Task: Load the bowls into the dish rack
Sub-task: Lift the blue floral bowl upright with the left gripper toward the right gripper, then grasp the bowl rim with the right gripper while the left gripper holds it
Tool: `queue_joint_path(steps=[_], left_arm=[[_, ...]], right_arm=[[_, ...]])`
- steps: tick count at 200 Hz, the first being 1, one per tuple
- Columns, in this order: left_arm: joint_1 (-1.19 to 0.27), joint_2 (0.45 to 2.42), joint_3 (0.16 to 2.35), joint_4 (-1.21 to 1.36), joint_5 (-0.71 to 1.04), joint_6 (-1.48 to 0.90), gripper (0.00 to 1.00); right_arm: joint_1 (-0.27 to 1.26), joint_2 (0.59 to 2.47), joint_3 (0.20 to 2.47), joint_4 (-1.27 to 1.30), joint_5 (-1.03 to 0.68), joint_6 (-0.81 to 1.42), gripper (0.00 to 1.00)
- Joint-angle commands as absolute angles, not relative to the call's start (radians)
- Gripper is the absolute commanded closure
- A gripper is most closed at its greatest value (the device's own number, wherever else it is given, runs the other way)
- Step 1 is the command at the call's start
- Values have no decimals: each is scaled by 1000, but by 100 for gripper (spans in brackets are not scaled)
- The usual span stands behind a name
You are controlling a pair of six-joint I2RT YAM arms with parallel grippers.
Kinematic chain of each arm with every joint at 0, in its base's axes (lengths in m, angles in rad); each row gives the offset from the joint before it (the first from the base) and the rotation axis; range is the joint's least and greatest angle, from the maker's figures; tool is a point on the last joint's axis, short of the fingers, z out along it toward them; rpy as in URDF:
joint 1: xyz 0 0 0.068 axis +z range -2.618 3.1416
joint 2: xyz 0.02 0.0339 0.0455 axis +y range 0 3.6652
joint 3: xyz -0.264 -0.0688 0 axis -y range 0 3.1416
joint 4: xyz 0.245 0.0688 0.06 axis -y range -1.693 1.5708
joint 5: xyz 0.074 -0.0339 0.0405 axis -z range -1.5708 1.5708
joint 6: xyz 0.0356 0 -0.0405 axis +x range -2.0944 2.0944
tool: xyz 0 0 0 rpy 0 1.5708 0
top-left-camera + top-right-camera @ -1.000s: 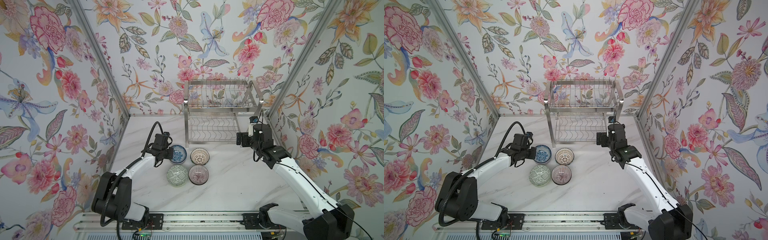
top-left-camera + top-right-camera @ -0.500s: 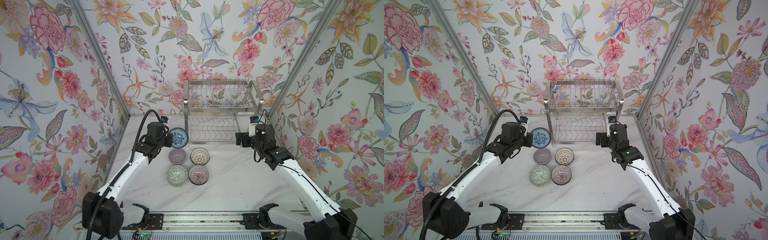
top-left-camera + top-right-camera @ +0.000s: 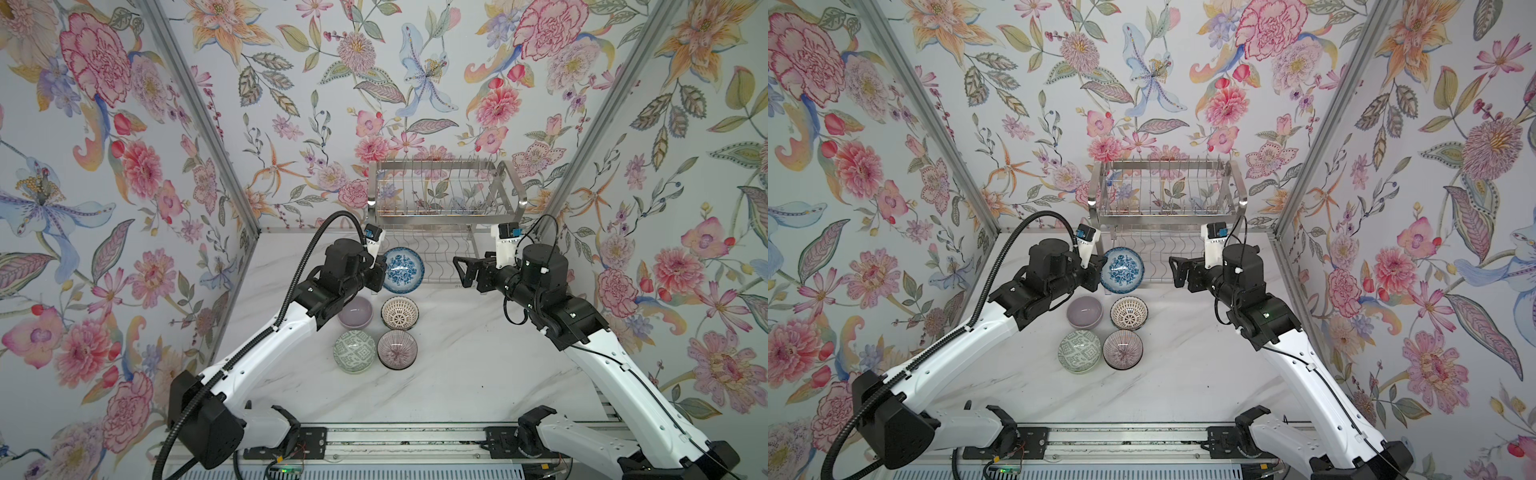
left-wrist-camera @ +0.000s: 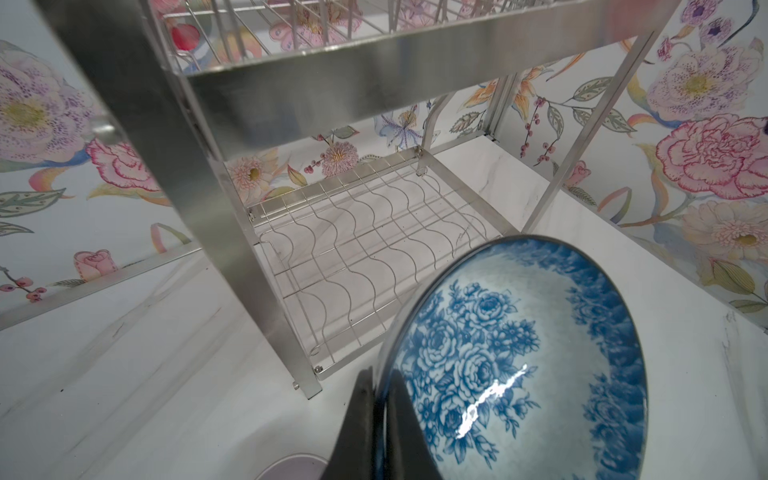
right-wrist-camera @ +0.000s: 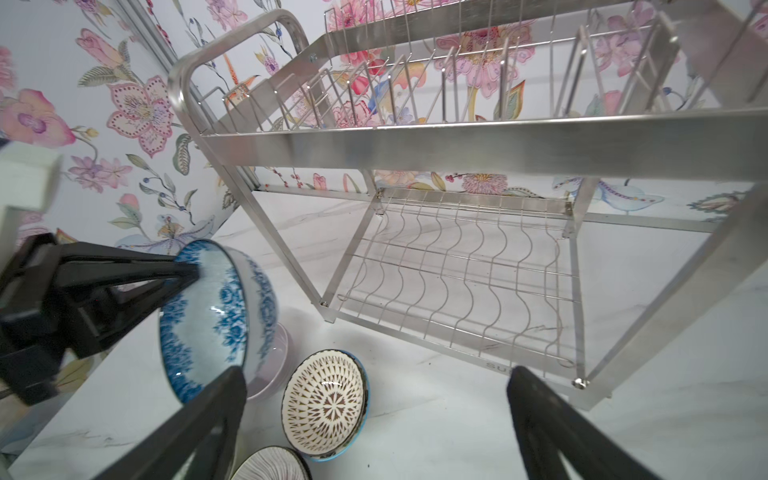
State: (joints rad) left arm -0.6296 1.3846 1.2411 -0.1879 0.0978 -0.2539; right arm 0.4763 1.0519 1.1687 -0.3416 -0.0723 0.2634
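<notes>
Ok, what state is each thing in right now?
blue floral bowl: in the air, tilted on edge.
left pincer: shut on the blue floral bowl.
right pincer: open, empty.
lilac bowl: upright on table.
white lattice bowl: upright on table.
grey-green bowl: upright on table.
purple-lined bowl: upright on table.
dish rack: both tiers empty.

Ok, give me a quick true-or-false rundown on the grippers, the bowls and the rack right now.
1. The left gripper is shut on the rim of the blue floral bowl, which is off the table. True.
2. The right gripper holds the white lattice bowl. False: it is open and empty; that bowl sits on the table.
3. A bowl stands in the dish rack. False: no bowl shows on either tier.
4. Four bowls sit on the table: the white lattice bowl, lilac bowl, grey-green bowl and purple-lined bowl. True.
</notes>
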Motion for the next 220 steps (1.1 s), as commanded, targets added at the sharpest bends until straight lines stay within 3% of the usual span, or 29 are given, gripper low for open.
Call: queue_joint_path(steps=[1,79,158,220], left_arm=[[-670,1445,1332,-81,128,-274,100],[-733,1525,1400,-7,123,-289,100],[-749,1524,1392,10,106,-290,100],[-753,1527,1401,15,89,-295,100]], right_arm=[[511,1061,1166,-286,-112,321,1],[626,1163,1164,-292,141,365,6],[640,1217,1166,-288,227,387,40],[641,1236,1160,-267,198,403,59]])
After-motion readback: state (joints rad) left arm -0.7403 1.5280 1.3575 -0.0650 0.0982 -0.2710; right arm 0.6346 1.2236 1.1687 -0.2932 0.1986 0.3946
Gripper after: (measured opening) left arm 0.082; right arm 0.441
